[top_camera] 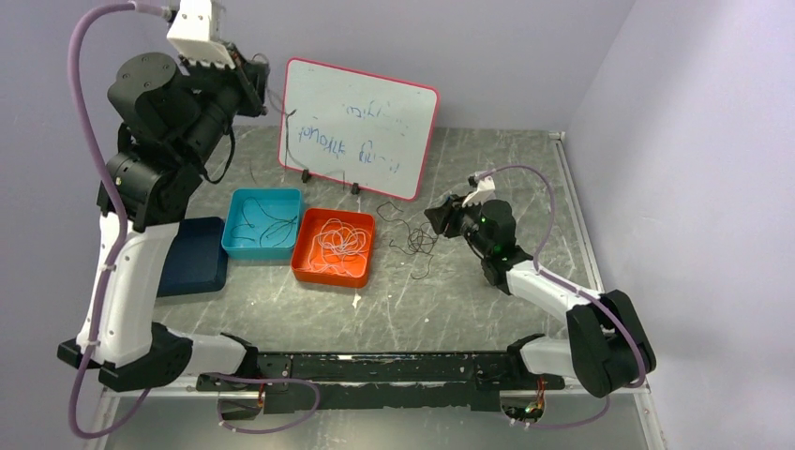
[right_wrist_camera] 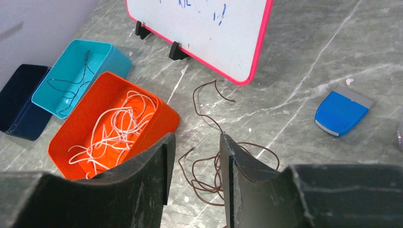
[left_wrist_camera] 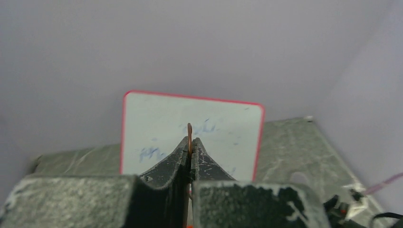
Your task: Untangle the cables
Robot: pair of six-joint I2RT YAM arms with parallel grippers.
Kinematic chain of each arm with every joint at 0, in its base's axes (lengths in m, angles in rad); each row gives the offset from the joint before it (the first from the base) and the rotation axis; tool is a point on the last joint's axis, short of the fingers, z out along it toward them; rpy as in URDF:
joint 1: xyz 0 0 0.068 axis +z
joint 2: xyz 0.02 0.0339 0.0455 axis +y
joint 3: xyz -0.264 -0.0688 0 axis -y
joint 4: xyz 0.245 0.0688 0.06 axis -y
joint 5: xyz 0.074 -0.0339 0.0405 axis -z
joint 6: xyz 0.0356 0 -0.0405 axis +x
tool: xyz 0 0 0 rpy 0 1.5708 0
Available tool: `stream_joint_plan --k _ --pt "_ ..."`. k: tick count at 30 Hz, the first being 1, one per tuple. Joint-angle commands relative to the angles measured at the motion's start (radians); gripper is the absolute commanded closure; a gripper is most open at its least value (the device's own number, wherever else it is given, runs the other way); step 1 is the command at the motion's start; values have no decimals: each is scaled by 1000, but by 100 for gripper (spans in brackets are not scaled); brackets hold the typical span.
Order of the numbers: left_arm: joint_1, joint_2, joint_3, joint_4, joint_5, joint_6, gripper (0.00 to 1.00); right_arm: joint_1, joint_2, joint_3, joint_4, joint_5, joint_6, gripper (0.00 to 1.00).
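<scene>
Cables (top_camera: 419,240) in a dark tangle are laid on the table (top_camera: 450,300), right of the orange tray (top_camera: 309,267), beneath the half-parted, empty right gripper (right_wrist_camera: 196,140). A reddish cable (left_wrist_camera: 189,133) is pinched in the closed left gripper (left_wrist_camera: 190,142), far left.

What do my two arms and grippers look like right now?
The left arm and right arm have white links, black joints and a thick purple hose each. The left gripper and right gripper have black tapered fingers scuffed with whitish marks.
</scene>
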Motion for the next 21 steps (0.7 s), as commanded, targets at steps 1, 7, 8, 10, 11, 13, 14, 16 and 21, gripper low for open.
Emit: stream_joint_plan --k 1,7,8,10,11,13,14,16,21 --pt "18 -61 -81 -104 -279 17 93 6 -24 43 -73 8 -51 57" --pt "65 -132 -172 -191 -520 -34 93 6 -31 70 -113 -8 -61 56" --pt "74 -148 -192 -196 -546 -44 93 6 -32 76 -119 -10 -62 56" --pt "96 -177 -233 -204 -588 -60 93 6 -33 84 -126 -16 -60 56" --pt "109 -188 -251 -209 -606 -64 93 6 -33 87 -129 -21 -58 56" --pt "145 -201 -283 -217 -637 -64 93 6 -32 92 -130 -30 -50 56" --pt "163 -205 -300 -216 -642 -61 93 7 -31 92 -130 -34 -47 56" --pt "210 -211 -335 -213 -641 -53 93 8 -30 92 -128 -39 -40 56" --pt "384 -218 -407 -184 -553 -47 93 9 -32 97 -137 -43 -38 56"
